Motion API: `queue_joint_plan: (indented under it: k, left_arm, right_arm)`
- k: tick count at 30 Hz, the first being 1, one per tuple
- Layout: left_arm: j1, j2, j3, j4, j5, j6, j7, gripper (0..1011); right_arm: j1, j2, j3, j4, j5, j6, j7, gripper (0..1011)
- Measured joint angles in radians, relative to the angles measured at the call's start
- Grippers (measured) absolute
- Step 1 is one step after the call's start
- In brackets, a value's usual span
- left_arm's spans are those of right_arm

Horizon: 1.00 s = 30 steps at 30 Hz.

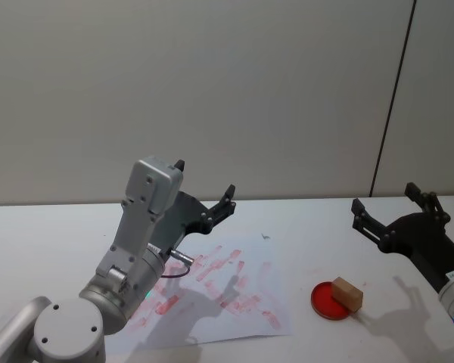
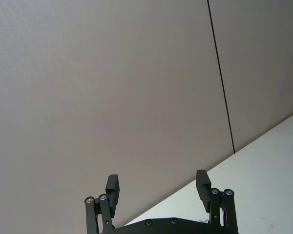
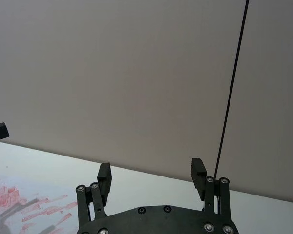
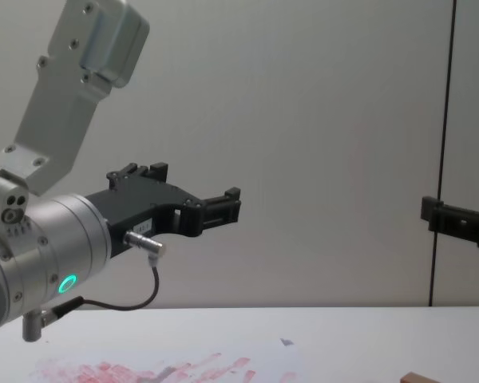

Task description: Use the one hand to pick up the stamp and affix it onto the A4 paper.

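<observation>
jaws of the right gripper (image 1: 384,198) stand spread wide, grasping nothing. they hang in the air above the desk (image 1: 53,234), tips aimed away from the robot toward the grey wall, with a blue light at the wrist. in the right wrist view the right gripper (image 3: 151,170) shows both fingers apart with only wall and desk between them.

the stamp (image 1: 347,293) lies below these jaws, a little to their left and back toward the robot, well apart from them. it rests on the right part of a round red pad (image 1: 329,301) on the desk. its top edge shows low in the chest view too (image 4: 419,377).

the a4 paper (image 1: 257,253) lies flat on the desk further to the left of the right jaws, just beside the pad but not touching it, and is blotched with red marks.

the left gripper (image 1: 204,179) is raised over the far part of the paper. its jaws are also released and hold nothing, and a green light glows on its wrist.
</observation>
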Motion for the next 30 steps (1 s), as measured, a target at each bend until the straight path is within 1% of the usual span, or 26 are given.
queue_joint_plan:
  k: [8,13,20,21,25,30]
  left_arm:
    - [0.0,0.0,0.0,0.0,0.0,0.0,0.0,1001]
    - [0.0,0.0,0.0,0.0,0.0,0.0,0.0,1001]
    - [0.0,0.0,0.0,0.0,0.0,0.0,0.0,1001]
    - [0.0,0.0,0.0,0.0,0.0,0.0,0.0,1001]
    - [0.0,0.0,0.0,0.0,0.0,0.0,0.0,1001]
    - [0.0,0.0,0.0,0.0,0.0,0.0,0.0,1001]
  right_arm:
    - [0.002,0.0,0.002,0.001,0.001,0.001,0.002,1001]
    - [0.005,0.007,0.01,0.002,0.017,0.013,0.017,1001]
    - [-0.01,0.035,0.029,-0.019,0.053,0.048,0.036,1001]
    - [-0.01,0.035,0.029,-0.019,0.053,0.048,0.036,1001]
    - [-0.028,0.056,0.04,-0.036,0.068,0.077,0.041,1001]
    - [-0.042,0.069,0.045,-0.046,0.07,0.11,0.046,1001]
